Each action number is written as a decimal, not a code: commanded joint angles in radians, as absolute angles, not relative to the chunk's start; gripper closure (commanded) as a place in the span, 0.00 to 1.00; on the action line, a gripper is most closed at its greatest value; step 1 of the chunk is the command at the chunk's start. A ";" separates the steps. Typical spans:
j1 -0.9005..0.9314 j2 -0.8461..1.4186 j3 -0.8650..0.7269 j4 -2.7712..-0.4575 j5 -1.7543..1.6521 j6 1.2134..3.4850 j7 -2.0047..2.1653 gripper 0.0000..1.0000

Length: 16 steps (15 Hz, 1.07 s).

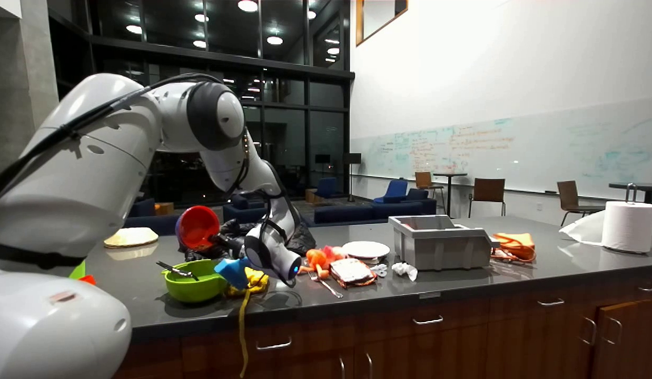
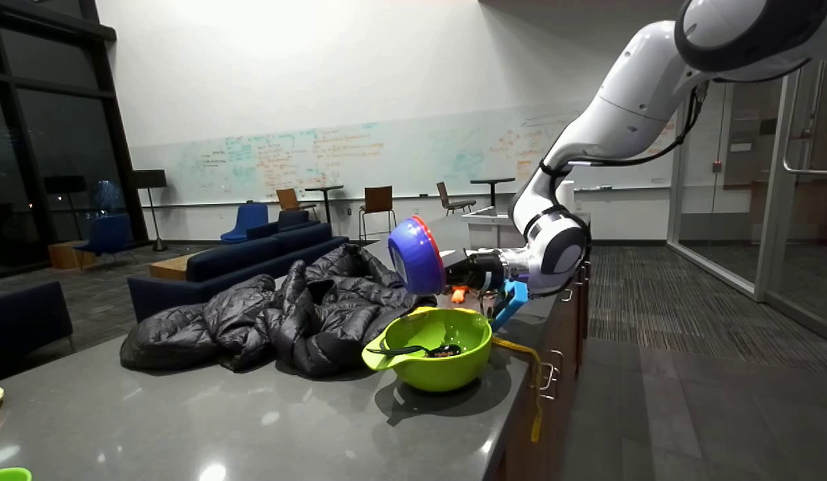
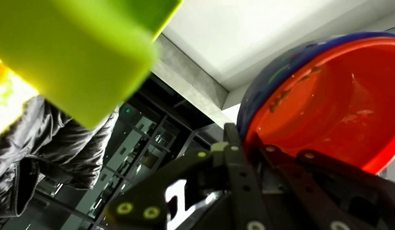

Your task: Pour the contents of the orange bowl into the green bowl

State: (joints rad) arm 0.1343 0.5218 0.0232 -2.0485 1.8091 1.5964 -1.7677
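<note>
Green bowl point(image 1: 194, 292) stands upright on the tabletop point(image 1: 148, 301), mouth up, presumably to catch the pour. Shown above it in both exterior views, the orange bowl point(image 1: 198, 226) hangs tilted, brown bits point(image 3: 286, 94) inside. At right, I pinch its rim in my claw point(image 1: 214, 240), likely so turning it empties it.
</note>
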 commanded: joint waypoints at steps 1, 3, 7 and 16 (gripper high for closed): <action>0.146 0.483 0.020 -2.061 1.768 1.633 -1.752 0.98; 0.149 0.481 0.022 -2.060 1.756 1.643 -1.751 0.98; 0.160 0.476 0.020 -2.046 1.718 1.682 -1.751 0.98; 0.160 0.453 0.024 -2.007 1.606 1.769 -1.747 0.98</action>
